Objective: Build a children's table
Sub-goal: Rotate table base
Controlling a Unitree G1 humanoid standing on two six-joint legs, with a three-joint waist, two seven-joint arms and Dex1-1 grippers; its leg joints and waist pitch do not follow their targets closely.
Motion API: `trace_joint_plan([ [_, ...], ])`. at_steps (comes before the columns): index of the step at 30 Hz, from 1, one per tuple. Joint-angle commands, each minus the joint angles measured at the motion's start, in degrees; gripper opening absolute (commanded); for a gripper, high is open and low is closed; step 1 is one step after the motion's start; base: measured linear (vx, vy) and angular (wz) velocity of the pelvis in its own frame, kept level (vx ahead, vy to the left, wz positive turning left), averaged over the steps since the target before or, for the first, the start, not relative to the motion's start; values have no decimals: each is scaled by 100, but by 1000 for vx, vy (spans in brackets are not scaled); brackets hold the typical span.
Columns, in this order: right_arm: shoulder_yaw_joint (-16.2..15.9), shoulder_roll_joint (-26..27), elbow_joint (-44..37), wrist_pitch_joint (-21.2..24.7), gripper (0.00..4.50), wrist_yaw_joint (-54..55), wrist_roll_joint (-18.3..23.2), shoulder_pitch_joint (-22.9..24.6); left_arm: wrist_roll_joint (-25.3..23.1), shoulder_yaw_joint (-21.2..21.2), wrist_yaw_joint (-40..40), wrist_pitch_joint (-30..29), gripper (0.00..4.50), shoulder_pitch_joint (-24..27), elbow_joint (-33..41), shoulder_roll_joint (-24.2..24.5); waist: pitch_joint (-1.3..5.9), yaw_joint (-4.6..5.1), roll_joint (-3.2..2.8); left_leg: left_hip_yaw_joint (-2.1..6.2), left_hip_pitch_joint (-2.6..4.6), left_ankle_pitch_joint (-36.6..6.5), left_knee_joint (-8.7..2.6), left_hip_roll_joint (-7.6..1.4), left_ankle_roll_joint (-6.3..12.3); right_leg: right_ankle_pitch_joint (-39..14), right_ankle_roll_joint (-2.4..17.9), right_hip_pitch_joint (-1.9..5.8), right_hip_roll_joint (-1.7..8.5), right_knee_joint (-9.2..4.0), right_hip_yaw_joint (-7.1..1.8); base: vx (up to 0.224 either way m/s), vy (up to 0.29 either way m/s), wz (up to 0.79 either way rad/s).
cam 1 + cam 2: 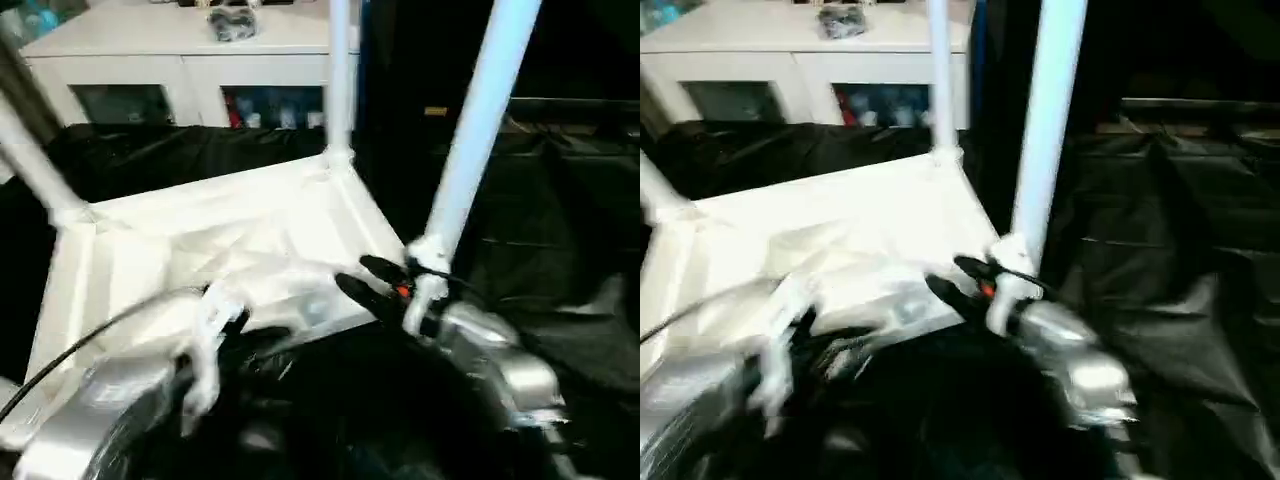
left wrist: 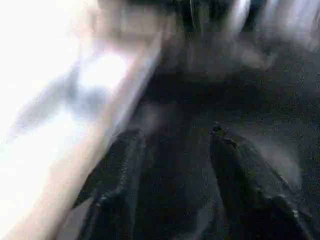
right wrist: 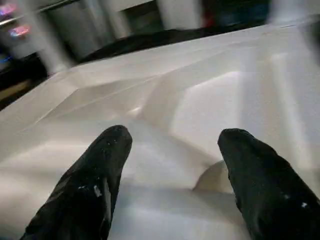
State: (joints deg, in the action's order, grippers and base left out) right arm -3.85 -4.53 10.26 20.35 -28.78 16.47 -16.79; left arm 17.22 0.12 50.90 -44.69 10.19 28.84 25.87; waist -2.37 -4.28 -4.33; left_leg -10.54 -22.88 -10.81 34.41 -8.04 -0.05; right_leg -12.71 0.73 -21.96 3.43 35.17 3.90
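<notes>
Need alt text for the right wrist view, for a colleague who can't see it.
The right gripper has its two black fingers spread apart over the ribbed white underside of the upturned tabletop, with nothing between them. Beyond the tabletop's far edge, the background is blurred.

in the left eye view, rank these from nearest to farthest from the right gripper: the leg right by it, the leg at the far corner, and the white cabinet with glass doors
From the right gripper:
1. White tapered tube leg standing in the tabletop's near right corner, right beside the fingers.
2. White tube leg upright at the far corner.
3. White cabinet with glass doors, behind the table.
</notes>
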Motion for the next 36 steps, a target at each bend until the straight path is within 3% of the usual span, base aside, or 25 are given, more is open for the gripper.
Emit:
trace_joint_plan([
  [1, 212, 47, 218, -88, 321, 397, -83, -129, -267, 73, -111, 164, 280, 145, -111, 141, 256, 3, -3, 282, 209, -1579, -530, -561, -46, -1352, 951, 84, 544, -470, -364, 0, 0, 0],
  [2, 230, 55, 249, -100, 321, 432, -86, -144, -308, 58, -122, 209, 293, 173, -161, 160, 252, -8, -4, 257, 263, -1740, -533, -555, -150, -1390, 927, 41, 522, -481, -383, 0, 0, 0],
  [3, 466, 143, 546, -196, 321, 814, -80, -312, -563, 7, -269, 547, 302, 399, -579, 216, 248, -24, 62, 257, 257, -1739, -535, -553, -147, -1383, 909, 46, 528, -500, -390, 0, 0, 0],
  [4, 466, 143, 546, -196, 321, 814, -80, -312, -563, 7, -269, 547, 306, 399, -579, 216, 230, -11, 50, 261, 208, -1734, -552, -538, -168, -1422, 881, 78, 560, -483, -413, 0, 0, 0],
  [5, 756, 210, 834, -291, 321, 1151, -9, -490, -686, 3, -447, 789, 313, 532, -888, 189, 246, -29, 27, 273, 208, -1719, -550, -540, -185, -1466, 846, 88, 574, -480, -406, 0, 0, 0],
  [6, 857, 224, 925, -322, 321, 1242, 28, -550, -716, -4, -511, 859, 324, 557, -965, 184, 259, -61, 9, 282, 256, -1832, -571, -574, -284, -1500, 771, 62, 570, -490, -408, 0, 0, 0],
  [7, 857, 224, 925, -322, 321, 1242, 28, -550, -716, -4, -511, 859, 337, 557, -965, 184, 259, -61, 9, 282, 256, -1832, -571, -574, -284, -1500, 771, 62, 570, -490, -408, 0, 0, 0],
  [8, 1027, 191, 1146, -437, 321, 1410, 46, -678, -734, 22, -631, 936, 346, 587, -1033, 158, 245, -57, 28, 260, 297, -1988, -576, -572, -377, -1422, 793, 15, 537, -496, -410, 0, 0, 0],
  [10, 1222, 137, 1444, -602, 321, 1653, 27, -832, -764, 43, -731, 1047, 351, 604, -1128, 174, 216, -42, 45, 265, 285, -2332, -592, -551, -482, -1725, 781, 29, 575, -504, -420, 0, 0, 0],
  [13, 1358, 69, 1667, -716, 321, 1799, 18, -948, -822, 58, -772, 1212, 392, 563, -1291, 180, 211, -49, 60, 264, 300, -2376, -583, -540, -489, -1913, 732, 28, 589, -533, -441, 0, 0, 0],
  [20, 1740, -299, 2382, -1118, 321, 2035, -4, -1302, -814, 202, -1059, 1799, 445, 249, -1866, 0, 222, -56, 72, 242, 307, -2247, -548, -532, -416, -1963, 776, 34, 593, -545, -437, 0, 0, 0],
  [22, 1839, -429, 2604, -1234, 321, 2149, -30, -1396, -778, 224, -1094, 1926, 445, 203, -1978, -29, 233, -57, 75, 246, 288, -2199, -548, -542, -407, -1868, 803, 55, 589, -529, -425, 0, 0, 0],
  [27, 2085, -848, 3171, -1456, 321, 2359, -100, -1582, -790, 256, -1138, 2395, 445, 58, -2417, -88, 255, -105, 92, 192, 336, -2048, -503, -530, -343, -1608, 903, 37, 578, -524, -426, 0, 0, 0],
  [28, 2104, -899, 3259, -1495, 321, 2362, -104, -1613, -782, 262, -1141, 2468, 445, 42, -2485, -91, 260, -109, 123, 193, 303, -1952, -512, -536, -299, -1528, 904, 74, 578, -505, -422, 0, 0, 0],
  [31, 2130, -1086, 3461, -1532, 321, 2256, -96, -1668, -575, 324, -882, 2644, 445, 141, -2605, -17, 282, -107, 143, 197, 233, -1542, -502, -533, -115, -1226, 945, 141, 582, -458, -398, 0, 0, 0],
  [36, 2002, -1172, 3551, -1576, 321, 2032, -167, -1621, -170, 459, -382, 2663, 445, 376, -2579, 124, 304, -85, 163, 178, 193, -1186, -457, -524, 128, -838, 1108, 162, 584, -407, -386, 0, 0, 0],
])
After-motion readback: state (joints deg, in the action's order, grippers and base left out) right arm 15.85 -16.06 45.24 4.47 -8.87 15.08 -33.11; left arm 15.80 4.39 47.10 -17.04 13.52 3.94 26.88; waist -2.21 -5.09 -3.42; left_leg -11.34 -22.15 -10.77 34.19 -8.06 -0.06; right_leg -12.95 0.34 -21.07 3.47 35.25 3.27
